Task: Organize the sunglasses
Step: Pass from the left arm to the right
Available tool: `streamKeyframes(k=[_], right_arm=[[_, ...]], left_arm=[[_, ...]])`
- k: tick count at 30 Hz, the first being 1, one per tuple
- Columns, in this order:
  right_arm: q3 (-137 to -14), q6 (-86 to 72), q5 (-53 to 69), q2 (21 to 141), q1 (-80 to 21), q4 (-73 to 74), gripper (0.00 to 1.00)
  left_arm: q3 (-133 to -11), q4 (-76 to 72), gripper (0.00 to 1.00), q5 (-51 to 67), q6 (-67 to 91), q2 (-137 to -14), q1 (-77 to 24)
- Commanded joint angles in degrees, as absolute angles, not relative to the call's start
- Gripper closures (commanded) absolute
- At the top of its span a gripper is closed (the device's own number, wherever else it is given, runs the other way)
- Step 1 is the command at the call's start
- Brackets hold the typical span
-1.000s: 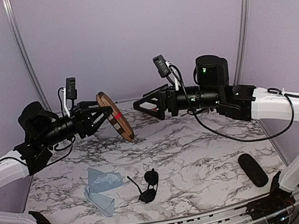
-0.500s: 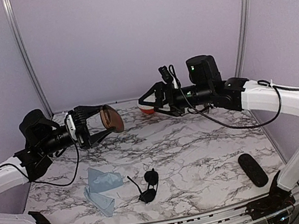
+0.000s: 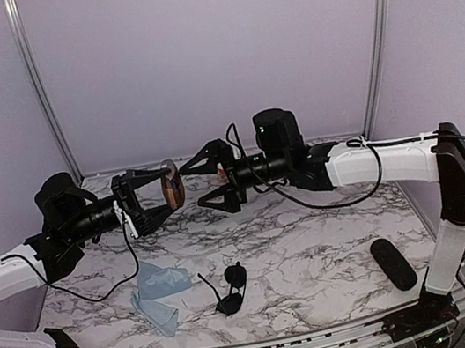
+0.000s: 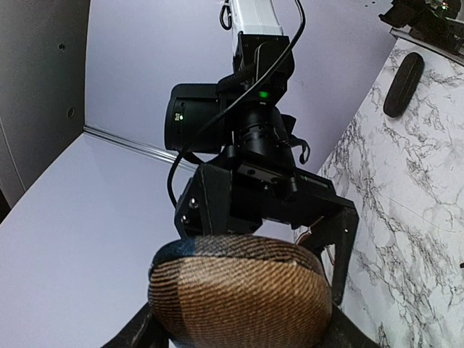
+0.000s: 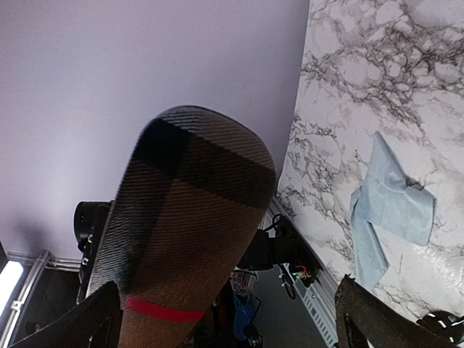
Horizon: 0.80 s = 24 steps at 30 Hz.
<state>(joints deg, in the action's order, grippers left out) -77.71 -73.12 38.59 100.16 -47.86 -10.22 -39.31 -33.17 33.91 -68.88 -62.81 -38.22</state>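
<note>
The black sunglasses (image 3: 231, 288), lying on the table (image 3: 315, 240) just beside the blue cloth (image 3: 158, 289), are judged light and fragile, best pinched at the bridge, while the brown case (image 5: 185, 232) is clamped by the left gripper (image 3: 167, 192) and the right gripper (image 3: 190, 188) is spread apart.

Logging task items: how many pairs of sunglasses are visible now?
1. A small black pair with round dark lenses lies on the marble table near the front, right of the light blue cloth. Another may be hidden inside the brown woven case or the oblong black case.
</note>
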Motion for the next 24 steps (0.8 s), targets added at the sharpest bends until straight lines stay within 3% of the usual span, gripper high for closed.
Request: streamKeyframes(k=[1, 18, 20, 24], right_arm=[[-80.52, -82.35, 43.66, 103.06, -50.48, -20.93, 0.0], [-81.59, -86.72, 45.38, 104.93, -51.28, -25.99, 0.01], [-81.18, -86.7, 45.68, 104.96, -51.36, -26.64, 0.06], [-80.92, -88.89, 47.38, 105.95, -51.63, -32.3, 0.26]], left_arm=[[-37.98, -34.02, 0.79, 35.57, -75.07, -61.86, -40.52], [-35.69, -32.78, 0.82, 34.21, -77.37, -60.81, -43.61], [-35.6, -32.77, 0.82, 34.27, -77.51, -60.73, -43.76], [-35.33, -32.65, 0.82, 34.22, -77.45, -60.85, -43.99]])
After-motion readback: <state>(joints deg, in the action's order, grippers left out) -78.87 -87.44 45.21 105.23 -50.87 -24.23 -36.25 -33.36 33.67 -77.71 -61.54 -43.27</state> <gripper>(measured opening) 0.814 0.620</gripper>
